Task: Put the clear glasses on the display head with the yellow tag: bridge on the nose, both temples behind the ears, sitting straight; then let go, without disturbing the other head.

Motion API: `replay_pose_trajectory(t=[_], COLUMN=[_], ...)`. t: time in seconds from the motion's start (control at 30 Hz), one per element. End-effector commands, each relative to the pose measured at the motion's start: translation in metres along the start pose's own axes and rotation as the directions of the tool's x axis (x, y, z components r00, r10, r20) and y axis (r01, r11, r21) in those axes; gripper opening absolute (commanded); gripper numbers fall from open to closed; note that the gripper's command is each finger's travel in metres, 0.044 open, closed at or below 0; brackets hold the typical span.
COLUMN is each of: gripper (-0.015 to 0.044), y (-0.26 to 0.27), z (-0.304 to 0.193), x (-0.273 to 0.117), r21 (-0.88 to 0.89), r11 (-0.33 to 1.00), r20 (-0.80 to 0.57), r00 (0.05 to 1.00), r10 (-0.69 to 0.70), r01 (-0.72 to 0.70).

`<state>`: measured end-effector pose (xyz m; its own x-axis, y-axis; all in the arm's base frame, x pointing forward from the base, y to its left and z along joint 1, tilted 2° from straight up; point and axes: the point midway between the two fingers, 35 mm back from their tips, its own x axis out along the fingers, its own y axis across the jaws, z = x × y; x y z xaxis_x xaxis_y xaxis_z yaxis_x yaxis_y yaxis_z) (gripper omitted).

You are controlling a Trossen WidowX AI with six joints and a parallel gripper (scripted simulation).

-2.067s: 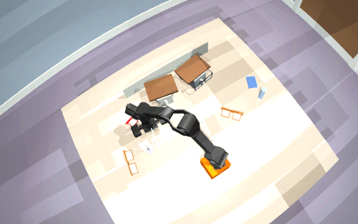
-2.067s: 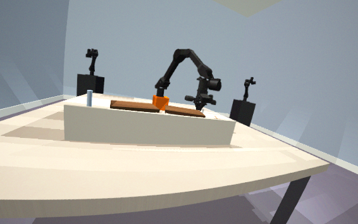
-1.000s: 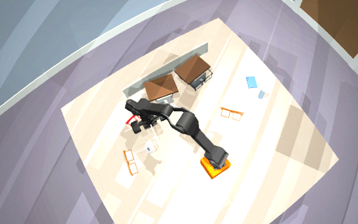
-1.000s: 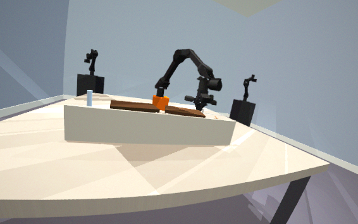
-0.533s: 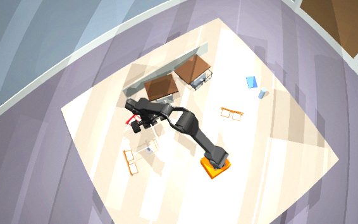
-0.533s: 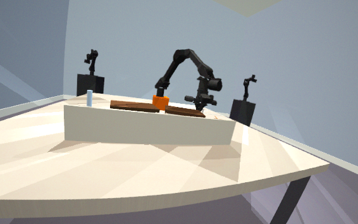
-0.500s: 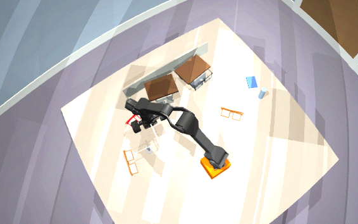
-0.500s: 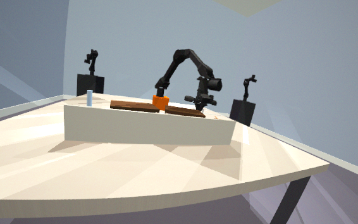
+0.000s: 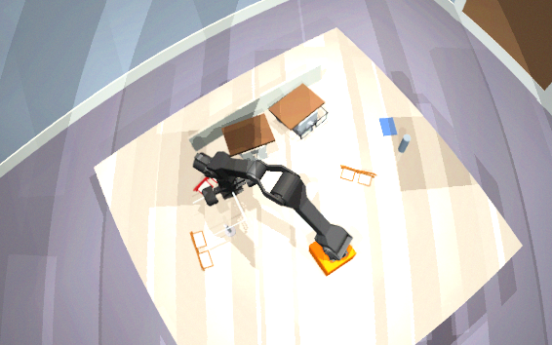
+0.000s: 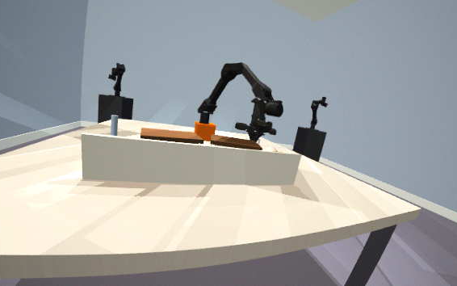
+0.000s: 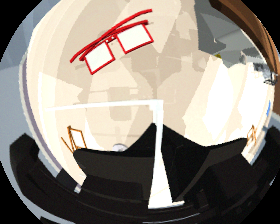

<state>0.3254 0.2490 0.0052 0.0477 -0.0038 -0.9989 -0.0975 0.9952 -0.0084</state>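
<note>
The clear glasses (image 9: 239, 206) (image 11: 106, 105) are grasped in the closed gripper (image 9: 232, 189) (image 10: 254, 139) (image 11: 156, 125), a long pale edge stretching away from the display head with the yellow tag (image 9: 255, 154) (image 11: 225, 49). In the top view, that apparent target lies up and right of the fingertips, nearby but apart.

Red glasses (image 9: 204, 184) (image 11: 119, 42): I see them upper left in my wrist view.
Orange glasses (image 9: 361, 175) (image 11: 252, 136): right of centre from the top.
Blue square (image 9: 388, 127): upper right there.
Grey cylinder (image 9: 404, 143) (image 10: 114, 125): just beside the square.
</note>
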Motion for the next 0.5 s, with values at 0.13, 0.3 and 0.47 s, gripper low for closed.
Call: replay_pose_trajectory(t=[0.13,0.3,0.47], gripper=[0.0000,0.0000,0.0000], y=[0.000,0.000,0.000], z=[-0.004,-0.006,-0.009], x=[-0.002,-0.029,-0.060], r21=[0.002,0.002,0.002], r11=[1.000,1.000,1.000], r20=[0.001,0.000,0.000], r00=[1.000,1.000,1.000], r10=[-0.001,-0.001,-0.001], r01=[0.001,0.001,0.001])
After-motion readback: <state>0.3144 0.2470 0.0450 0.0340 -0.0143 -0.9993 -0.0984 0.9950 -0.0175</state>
